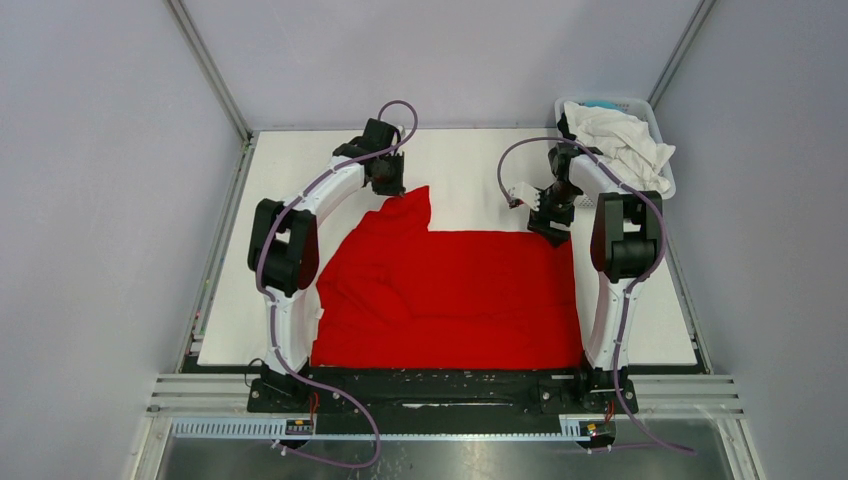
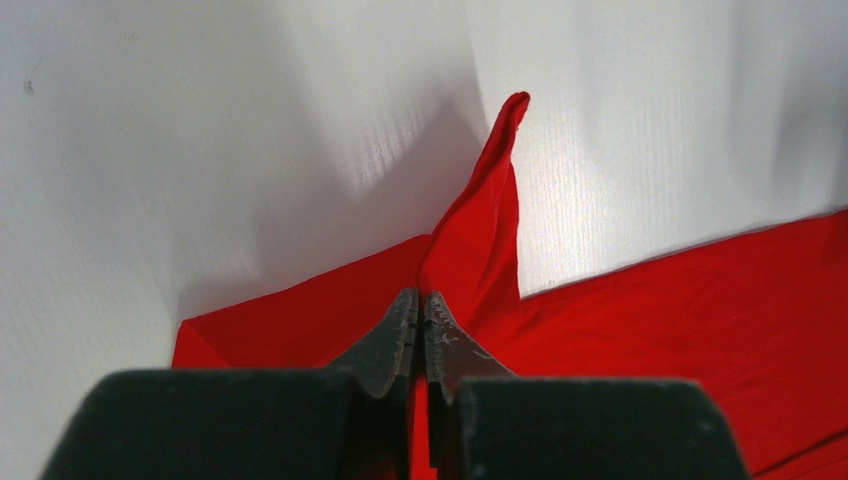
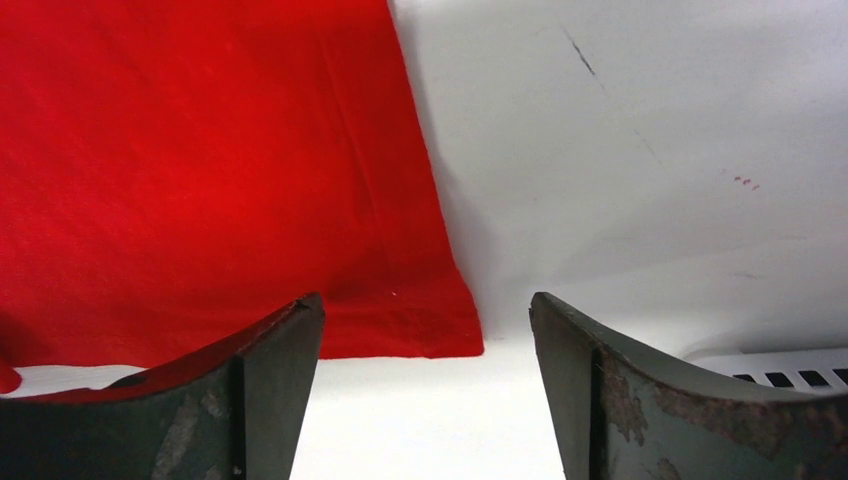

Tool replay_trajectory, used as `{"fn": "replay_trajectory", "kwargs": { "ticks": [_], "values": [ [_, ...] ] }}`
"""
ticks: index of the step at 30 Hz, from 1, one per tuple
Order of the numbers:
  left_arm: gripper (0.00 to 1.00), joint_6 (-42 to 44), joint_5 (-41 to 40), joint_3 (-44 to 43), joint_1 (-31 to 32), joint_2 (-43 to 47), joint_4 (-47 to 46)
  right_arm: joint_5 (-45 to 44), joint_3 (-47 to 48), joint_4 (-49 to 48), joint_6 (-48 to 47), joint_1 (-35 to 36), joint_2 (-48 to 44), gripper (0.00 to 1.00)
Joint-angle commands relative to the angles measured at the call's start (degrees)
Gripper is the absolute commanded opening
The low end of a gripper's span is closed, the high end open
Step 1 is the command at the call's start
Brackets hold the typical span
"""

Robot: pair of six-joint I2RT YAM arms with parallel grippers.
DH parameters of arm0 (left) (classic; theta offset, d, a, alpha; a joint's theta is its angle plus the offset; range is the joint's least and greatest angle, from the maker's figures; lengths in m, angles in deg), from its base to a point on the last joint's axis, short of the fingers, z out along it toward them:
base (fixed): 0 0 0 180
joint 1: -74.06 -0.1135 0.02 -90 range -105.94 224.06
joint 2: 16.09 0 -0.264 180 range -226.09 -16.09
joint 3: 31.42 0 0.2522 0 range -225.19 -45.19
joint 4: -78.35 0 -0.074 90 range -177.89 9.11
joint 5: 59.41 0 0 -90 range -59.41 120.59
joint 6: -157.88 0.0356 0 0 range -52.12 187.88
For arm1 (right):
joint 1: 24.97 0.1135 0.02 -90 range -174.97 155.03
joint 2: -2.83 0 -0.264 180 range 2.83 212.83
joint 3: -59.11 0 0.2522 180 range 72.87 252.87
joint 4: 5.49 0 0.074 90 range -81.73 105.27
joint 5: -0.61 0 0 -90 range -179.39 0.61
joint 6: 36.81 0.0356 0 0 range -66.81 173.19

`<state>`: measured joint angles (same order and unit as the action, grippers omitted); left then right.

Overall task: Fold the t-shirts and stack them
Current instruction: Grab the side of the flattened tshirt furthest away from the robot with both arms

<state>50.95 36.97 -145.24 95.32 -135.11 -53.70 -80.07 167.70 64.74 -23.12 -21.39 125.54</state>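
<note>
1. Looking down, we see the red t-shirt (image 1: 450,295) spread out on the white worktop (image 1: 470,165). It covers the middle and reaches the near edge.
2. Its left side is bunched up in soft folds. Its right side lies flat.
3. Our left hand (image 1: 392,188) is toward the far edge, a bit left of the middle. Its two fingers are pressed together on a bit of the red t-shirt. That bit stands up in a thin point above the rest of the cloth.
4. Our right hand (image 1: 545,215) is over the far right corner of the red t-shirt. Its fingers are wide apart and hold nothing. In the right wrist view, the cloth's corner shows in the gap between them.
5. A white basket (image 1: 662,160) sits at the far right corner of the worktop. White clothes (image 1: 620,135) are heaped in it and hang over its rim.
</note>
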Motion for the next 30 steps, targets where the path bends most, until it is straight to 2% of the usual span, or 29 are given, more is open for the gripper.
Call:
{"fn": "replay_trajectory", "kwargs": {
  "ticks": [1,3,6,9,11,13,17,21,24,25,28,30],
  "values": [
    [0.0,0.0,-1.3,0.5,0.1,4.1,-2.5,-3.4,0.7,0.0,-1.6,0.6,0.4,0.81],
    [0.0,0.1,-1.5,0.7,0.3,4.4,-2.5,-4.1,0.7,-0.7,-0.6,0.9,0.6,0.77],
    [0.0,0.1,-2.6,1.4,0.4,4.8,-2.5,-6.8,-1.0,-1.5,0.0,2.3,0.6,0.64],
    [0.0,0.0,-2.8,1.6,0.4,4.9,-2.6,-11.6,-3.2,-2.9,1.0,3.9,0.7,0.57],
    [0.0,-0.1,-2.9,1.8,0.4,5.0,-2.6,-13.5,-3.2,-3.3,2.4,4.5,1.1,0.58],
    [0.0,-0.2,-2.9,2.0,0.3,5.1,-2.6,-14.1,-2.5,-2.7,4.0,5.1,1.5,0.65],
    [0.0,-0.4,-3.3,2.3,0.3,5.4,-2.6,-14.8,-3.1,-1.8,3.8,6.2,1.5,0.59],
    [0.0,-0.5,-3.2,2.4,0.4,5.6,-2.5,-13.1,-3.0,-0.2,3.2,6.5,2.0,0.4],
    [0.0,-0.3,-2.9,2.4,0.4,5.8,-2.7,-12.7,-2.8,0.0,3.0,6.5,2.3,0.33],
    [0.0,-0.2,-2.7,2.4,0.4,6.0,-2.7,-12.7,-2.7,-0.1,2.9,6.6,2.4,0.29],
    [0.0,0.1,-2.2,2.9,0.5,6.6,-2.7,-13.8,-3.0,-2.6,3.5,6.5,1.0,0.04],
    [0.0,0.2,-1.8,3.7,0.6,7.6,-3.0,-15.1,-3.3,-3.8,3.6,6.6,-0.6,0.0]
  ]
}}
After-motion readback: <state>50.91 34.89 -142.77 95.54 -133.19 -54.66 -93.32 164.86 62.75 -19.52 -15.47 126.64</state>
